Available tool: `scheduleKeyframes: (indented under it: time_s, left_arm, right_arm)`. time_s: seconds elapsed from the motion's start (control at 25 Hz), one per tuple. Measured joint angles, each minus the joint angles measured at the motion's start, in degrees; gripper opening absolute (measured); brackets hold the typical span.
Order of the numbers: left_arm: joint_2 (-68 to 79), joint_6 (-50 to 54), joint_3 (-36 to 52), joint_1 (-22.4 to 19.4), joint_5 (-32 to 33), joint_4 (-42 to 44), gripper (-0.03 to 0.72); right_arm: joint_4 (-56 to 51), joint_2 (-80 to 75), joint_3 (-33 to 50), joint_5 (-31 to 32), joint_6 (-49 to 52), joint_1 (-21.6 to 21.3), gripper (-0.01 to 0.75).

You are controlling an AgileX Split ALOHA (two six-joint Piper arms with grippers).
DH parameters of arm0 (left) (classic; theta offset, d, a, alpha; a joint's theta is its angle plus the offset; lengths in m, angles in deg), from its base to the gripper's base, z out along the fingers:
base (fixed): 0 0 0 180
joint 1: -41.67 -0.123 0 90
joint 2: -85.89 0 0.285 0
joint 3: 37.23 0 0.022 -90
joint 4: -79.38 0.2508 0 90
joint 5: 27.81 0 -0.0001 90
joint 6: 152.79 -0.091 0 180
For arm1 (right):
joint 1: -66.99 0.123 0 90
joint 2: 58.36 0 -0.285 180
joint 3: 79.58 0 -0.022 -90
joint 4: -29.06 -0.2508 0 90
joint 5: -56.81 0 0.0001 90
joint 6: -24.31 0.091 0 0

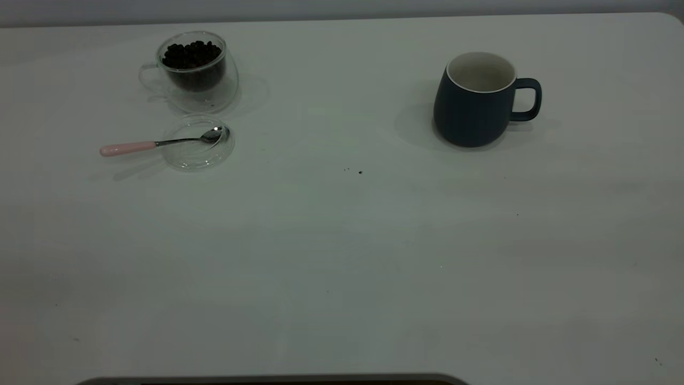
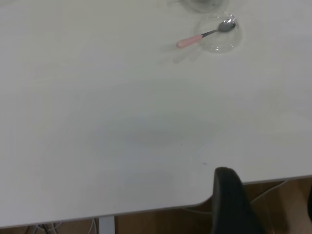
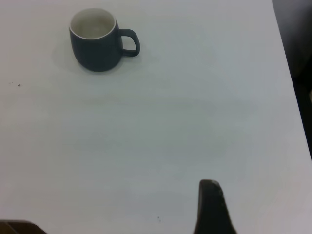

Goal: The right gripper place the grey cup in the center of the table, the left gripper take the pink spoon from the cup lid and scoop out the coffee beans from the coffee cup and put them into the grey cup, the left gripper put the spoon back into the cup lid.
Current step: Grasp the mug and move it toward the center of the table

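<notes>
Grey cup (image 1: 474, 101) stands upright on the worktop's (image 1: 342, 256) right side, handle pointing away from the middle. It is empty, well apart from the right tool (image 3: 210, 209). Both tools are spread. The right arm is nearer.

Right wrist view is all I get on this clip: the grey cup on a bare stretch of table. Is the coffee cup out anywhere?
Observer: Yes. The exterior view shows the coffee cup upright at the far left of the table, with coffee beans inside.
Operator: And the spoon?
Observer: The pink spoon lies with its bowl in the cup lid, just in front of the coffee cup. Its handle sticks out past the rim to the left.
Operator: Is the left arm near it?
Observer: No. The left gripper is back at the table's edge, far from the spoon.
</notes>
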Motion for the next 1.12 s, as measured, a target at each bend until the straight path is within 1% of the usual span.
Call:
scheduleKeyframes:
  time_s: [0.28,0.36,0.48,0.64,0.84,1.04,1.12]
  left_arm:
    - [0.0,0.0,0.0,0.0,0.0,0.0,0.436]
    - [0.0,0.0,0.0,0.0,0.0,0.0,0.436]
    - [0.0,0.0,0.0,0.0,0.0,0.0,0.436]
    - [0.0,0.0,0.0,0.0,0.0,0.0,0.436]
    - [0.0,0.0,0.0,0.0,0.0,0.0,0.436]
    - [0.0,0.0,0.0,0.0,0.0,0.0,0.436]
    - [0.0,0.0,0.0,0.0,0.0,0.0,0.436]
  right_arm:
    - [-2.4,-1.4,-0.3,-0.6,0.0,0.0,0.525]
    - [-4.9,-4.5,-1.2,-2.4,-0.1,0.0,0.525]
    - [-8.4,-12.6,-3.2,-7.6,-3.2,0.0,0.554]
    - [-9.4,-26.6,-5.8,-14.7,-11.0,0.0,0.601]
    - [-14.3,-45.2,-10.5,-24.1,-23.4,0.0,0.597]
    - [-25.3,-61.3,-16.6,-27.0,-39.4,0.0,0.585]
    - [-29.3,-67.5,-18.6,-27.9,-47.7,0.0,0.585]
